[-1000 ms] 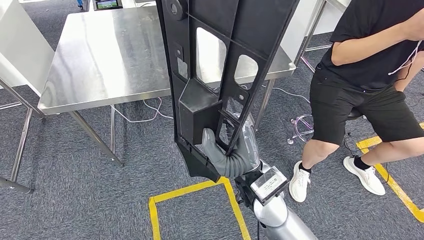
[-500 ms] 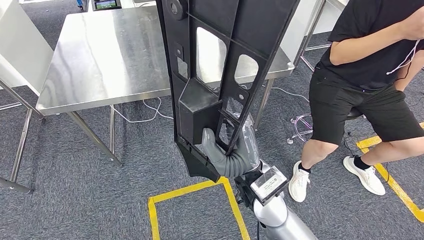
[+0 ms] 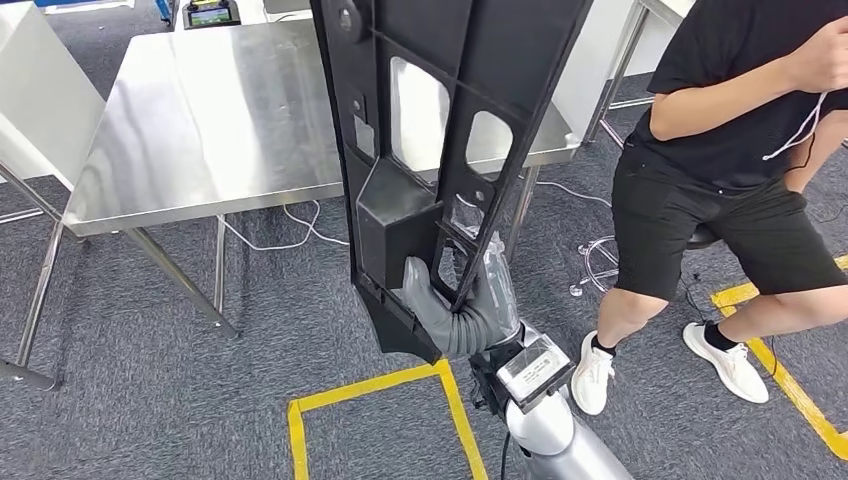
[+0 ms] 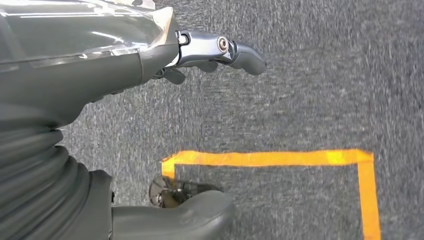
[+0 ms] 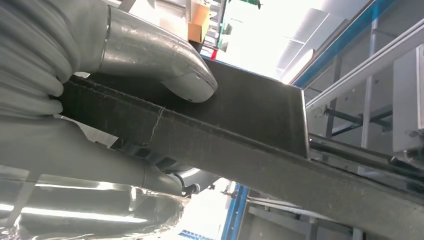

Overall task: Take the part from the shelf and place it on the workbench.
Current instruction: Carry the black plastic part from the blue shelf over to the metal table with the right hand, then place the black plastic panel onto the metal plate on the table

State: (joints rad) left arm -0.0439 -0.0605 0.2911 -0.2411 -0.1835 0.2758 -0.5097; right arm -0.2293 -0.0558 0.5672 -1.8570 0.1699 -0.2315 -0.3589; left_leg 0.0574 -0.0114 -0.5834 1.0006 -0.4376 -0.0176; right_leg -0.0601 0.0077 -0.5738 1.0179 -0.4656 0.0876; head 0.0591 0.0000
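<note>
A long black plastic part point(image 3: 440, 120) with ribs and cut-out windows stands upright in the middle of the head view. My right hand point(image 3: 455, 310) grips its lower end, thumb on the near face and fingers behind. In the right wrist view the thumb point(image 5: 150, 55) presses on the part's dark edge point(image 5: 240, 130). The steel workbench point(image 3: 200, 130) lies ahead and to the left, partly hidden by the part. My left hand point(image 4: 75, 100) hangs over grey carpet with its fingers apart and nothing in it.
A person in black point(image 3: 740, 150) stands close at the right, feet near a yellow floor line point(image 3: 790, 385). A yellow tape square point(image 3: 370, 390) marks the carpet by my arm. Cables point(image 3: 290, 225) trail under the workbench. Another steel table point(image 3: 40, 100) stands at the left.
The whole picture has shifted slightly left, so the camera moved. My right hand keeps the same grip on the part. The person's arm sits a little lower in the picture.
</note>
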